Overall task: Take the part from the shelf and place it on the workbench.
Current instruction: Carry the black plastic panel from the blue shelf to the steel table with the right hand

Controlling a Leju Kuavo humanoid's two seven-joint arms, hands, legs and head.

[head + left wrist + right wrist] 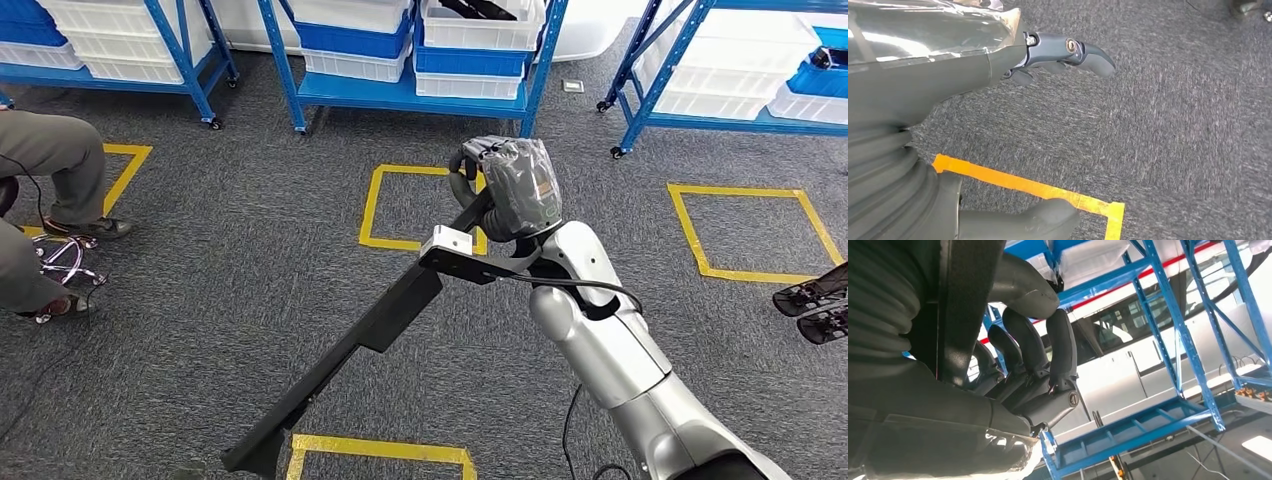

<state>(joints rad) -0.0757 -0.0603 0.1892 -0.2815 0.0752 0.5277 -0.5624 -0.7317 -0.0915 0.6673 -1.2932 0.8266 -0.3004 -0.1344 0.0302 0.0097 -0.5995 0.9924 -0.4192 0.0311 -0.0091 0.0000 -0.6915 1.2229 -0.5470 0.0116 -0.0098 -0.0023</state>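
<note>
The part [375,325] is a long black bar. It slants from my right hand [505,185] down toward the carpet at the lower left. My right hand, wrapped in clear plastic, grips the bar's upper end. In the right wrist view the dark fingers [1033,352] curl around the black part [970,300]. My left hand [998,65] hangs over the grey carpet holding nothing, its fingers [1083,52] and thumb [1043,222] apart.
Blue shelves [410,95] with white and blue bins [480,30] stand ahead. More racks stand at the far left and right. Yellow tape squares [375,205] mark the carpet. A seated person's legs [50,160] are at the left. Dark objects [815,300] lie at the right edge.
</note>
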